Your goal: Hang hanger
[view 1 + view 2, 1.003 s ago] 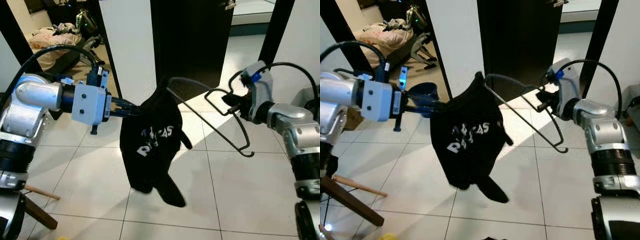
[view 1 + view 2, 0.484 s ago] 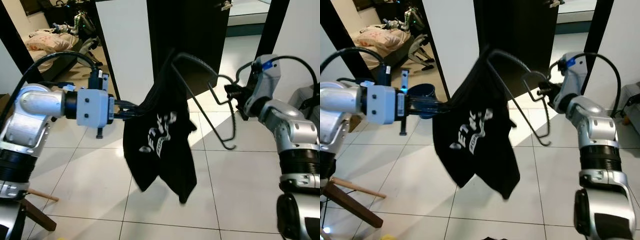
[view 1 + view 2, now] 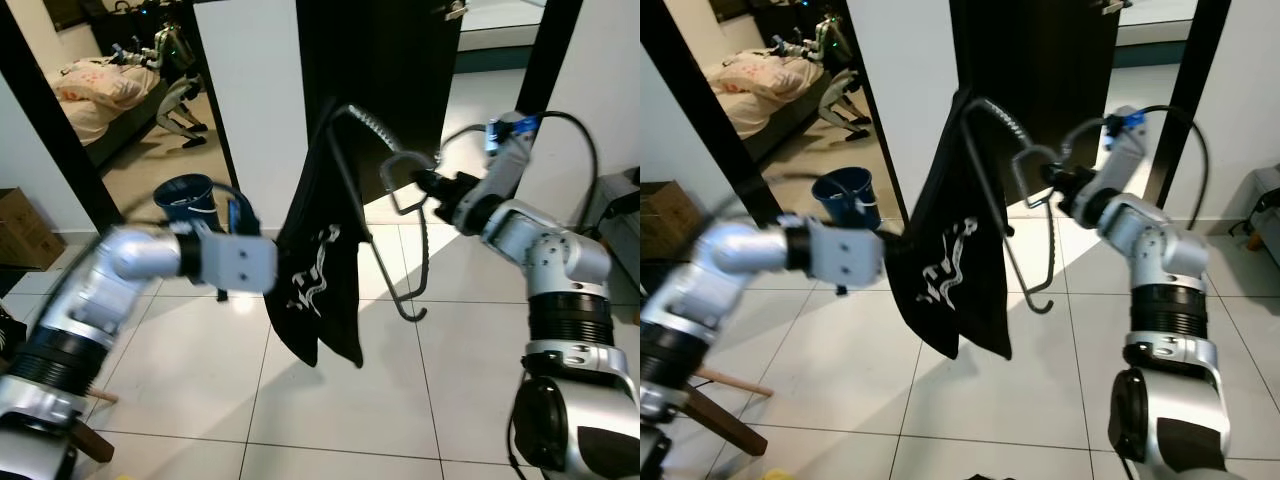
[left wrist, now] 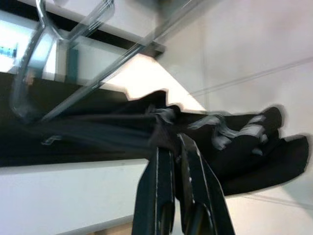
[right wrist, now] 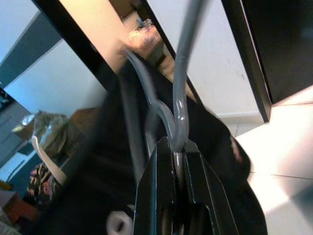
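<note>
Hanger (image 3: 385,215) now stands almost upright in mid-air before the dark doorway (image 3: 380,80), swung up from its earlier slant; right gripper (image 3: 432,186) pinches its hook, left gripper (image 4: 171,147) pinches the black shirt (image 3: 320,270), so hanging looks close.

black garment (image 3: 320,270) with white lettering (blurred), grey wire hanger (image 3: 385,190), blue bucket (image 3: 185,195).

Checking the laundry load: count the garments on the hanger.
1: a black T-shirt with white print, draped on the wire hanger, pinched by the left gripper. Folds may hide more.
</note>
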`<state>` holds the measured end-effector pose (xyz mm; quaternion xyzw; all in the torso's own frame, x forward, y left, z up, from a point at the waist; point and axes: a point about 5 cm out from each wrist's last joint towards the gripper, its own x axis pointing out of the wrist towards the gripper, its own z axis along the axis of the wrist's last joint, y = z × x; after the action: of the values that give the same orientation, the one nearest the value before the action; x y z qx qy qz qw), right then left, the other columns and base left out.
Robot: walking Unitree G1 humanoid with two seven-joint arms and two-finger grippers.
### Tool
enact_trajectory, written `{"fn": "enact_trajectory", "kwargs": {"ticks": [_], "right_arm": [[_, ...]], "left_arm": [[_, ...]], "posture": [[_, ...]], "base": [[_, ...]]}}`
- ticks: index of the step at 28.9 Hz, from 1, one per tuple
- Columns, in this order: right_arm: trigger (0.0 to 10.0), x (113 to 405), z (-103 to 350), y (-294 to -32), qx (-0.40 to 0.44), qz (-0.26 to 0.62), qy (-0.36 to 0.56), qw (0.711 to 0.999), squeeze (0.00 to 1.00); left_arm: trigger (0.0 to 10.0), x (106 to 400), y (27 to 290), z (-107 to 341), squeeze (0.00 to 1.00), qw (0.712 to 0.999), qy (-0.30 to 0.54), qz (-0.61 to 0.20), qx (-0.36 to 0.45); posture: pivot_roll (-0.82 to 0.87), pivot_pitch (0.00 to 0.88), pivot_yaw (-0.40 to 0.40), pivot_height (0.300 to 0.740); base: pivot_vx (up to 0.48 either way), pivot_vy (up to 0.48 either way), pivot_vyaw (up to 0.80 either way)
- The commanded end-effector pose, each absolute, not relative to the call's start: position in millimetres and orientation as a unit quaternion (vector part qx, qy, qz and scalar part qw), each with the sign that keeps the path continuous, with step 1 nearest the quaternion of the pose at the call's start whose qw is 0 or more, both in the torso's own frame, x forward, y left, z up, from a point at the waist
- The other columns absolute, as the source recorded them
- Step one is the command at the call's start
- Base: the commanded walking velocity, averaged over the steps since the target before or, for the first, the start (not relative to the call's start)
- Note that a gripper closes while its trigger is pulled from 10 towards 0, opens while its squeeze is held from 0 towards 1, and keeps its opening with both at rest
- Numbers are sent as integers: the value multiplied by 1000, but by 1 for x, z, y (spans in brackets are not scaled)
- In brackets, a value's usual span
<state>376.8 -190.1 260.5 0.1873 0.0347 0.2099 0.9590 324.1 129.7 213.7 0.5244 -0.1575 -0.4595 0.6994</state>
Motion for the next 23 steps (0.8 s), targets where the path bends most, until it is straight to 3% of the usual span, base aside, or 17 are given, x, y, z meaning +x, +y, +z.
{"fn": "enact_trajectory", "kwargs": {"ticks": [1,4,8,20,23], "right_arm": [[10000,373,267,-182,173,233,4,957,0],[10000,369,269,-176,167,255,-13,952,0],[10000,357,288,-162,158,312,-101,931,0],[10000,345,310,-152,221,345,-196,891,0],[10000,338,311,-145,219,366,-221,877,0]], "left_arm": [[10000,326,128,201,0,712,-138,-440,530],[10000,326,122,194,0,725,-136,-429,522],[10000,326,107,180,0,767,-135,-395,488],[10000,325,99,171,0,790,-146,-363,472],[10000,324,92,176,0,807,-165,-345,449]], "posture": [[-42,0,87,740],[-42,0,88,740],[-34,0,93,740],[-30,0,101,740],[-29,0,98,740]], "base": [[0,0,0],[0,0,0],[0,0,0],[0,0,0],[0,0,0]]}}
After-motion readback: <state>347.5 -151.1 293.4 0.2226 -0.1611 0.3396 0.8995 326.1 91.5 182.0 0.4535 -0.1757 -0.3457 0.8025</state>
